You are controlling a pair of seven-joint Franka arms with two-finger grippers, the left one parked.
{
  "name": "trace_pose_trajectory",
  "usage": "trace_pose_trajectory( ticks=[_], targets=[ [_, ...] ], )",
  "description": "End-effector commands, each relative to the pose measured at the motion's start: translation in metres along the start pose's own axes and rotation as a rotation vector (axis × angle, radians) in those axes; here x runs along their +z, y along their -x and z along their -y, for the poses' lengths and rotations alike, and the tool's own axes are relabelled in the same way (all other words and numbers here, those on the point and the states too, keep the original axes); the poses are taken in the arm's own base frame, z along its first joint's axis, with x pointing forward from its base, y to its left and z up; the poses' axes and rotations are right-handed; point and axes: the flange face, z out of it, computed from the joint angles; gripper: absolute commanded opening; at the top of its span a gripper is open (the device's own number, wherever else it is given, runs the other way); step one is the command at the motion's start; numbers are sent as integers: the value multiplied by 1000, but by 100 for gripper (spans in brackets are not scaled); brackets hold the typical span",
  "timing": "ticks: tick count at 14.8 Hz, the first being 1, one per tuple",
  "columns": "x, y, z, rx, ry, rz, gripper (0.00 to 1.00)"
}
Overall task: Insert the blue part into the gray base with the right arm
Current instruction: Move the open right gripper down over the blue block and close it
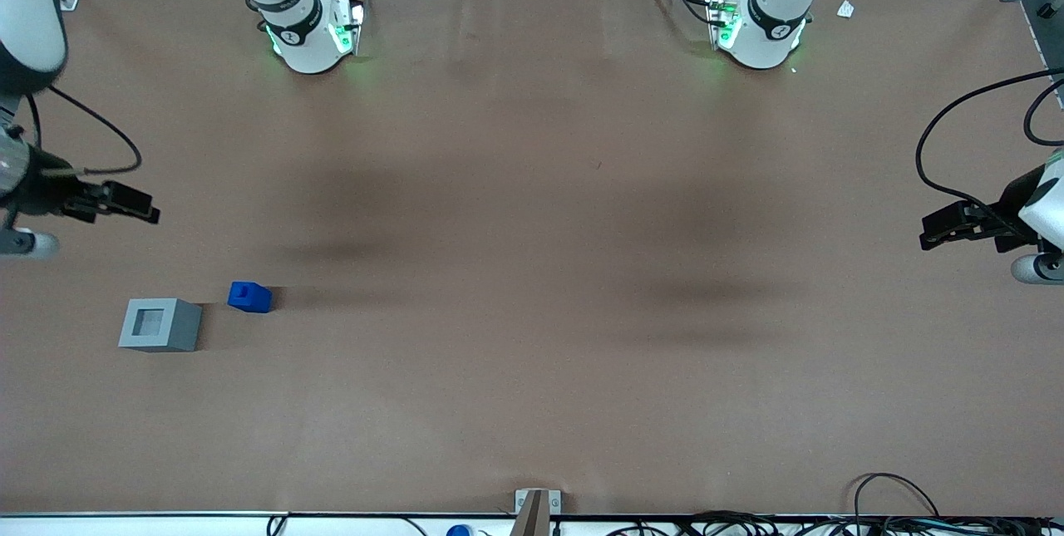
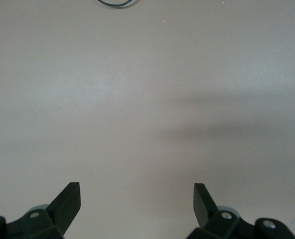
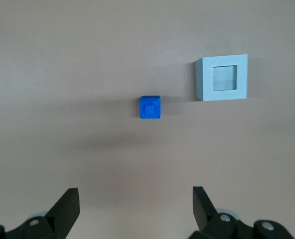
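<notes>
The blue part (image 1: 249, 297) (image 3: 150, 107) rests on the brown table toward the working arm's end, its raised square stud facing up. Close beside it and slightly nearer the front camera stands the gray base (image 1: 160, 324) (image 3: 221, 78), its square recess facing up and empty. The two blocks are apart, not touching. My right gripper (image 1: 143, 208) (image 3: 135, 199) hangs high over the table, farther from the front camera than both blocks. Its fingers are spread wide with only bare table between them.
The brown table mat (image 1: 532, 270) spreads wide toward the parked arm's end. Both arm bases (image 1: 312, 33) stand along the table edge farthest from the front camera. A small metal bracket (image 1: 536, 507) sits at the table's front edge, with cables beside it.
</notes>
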Motion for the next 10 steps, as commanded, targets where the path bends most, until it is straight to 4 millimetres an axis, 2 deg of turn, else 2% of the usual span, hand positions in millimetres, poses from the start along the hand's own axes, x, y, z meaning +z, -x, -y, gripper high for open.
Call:
trace_pose_trajectory(
  ticks=[1,5,10],
  targets=[
    [43,-18,-1,2,11,1,100],
    [117,-25,-2,1,16,-55,99],
    [170,-35,-5,2,19,-43,97]
  ],
)
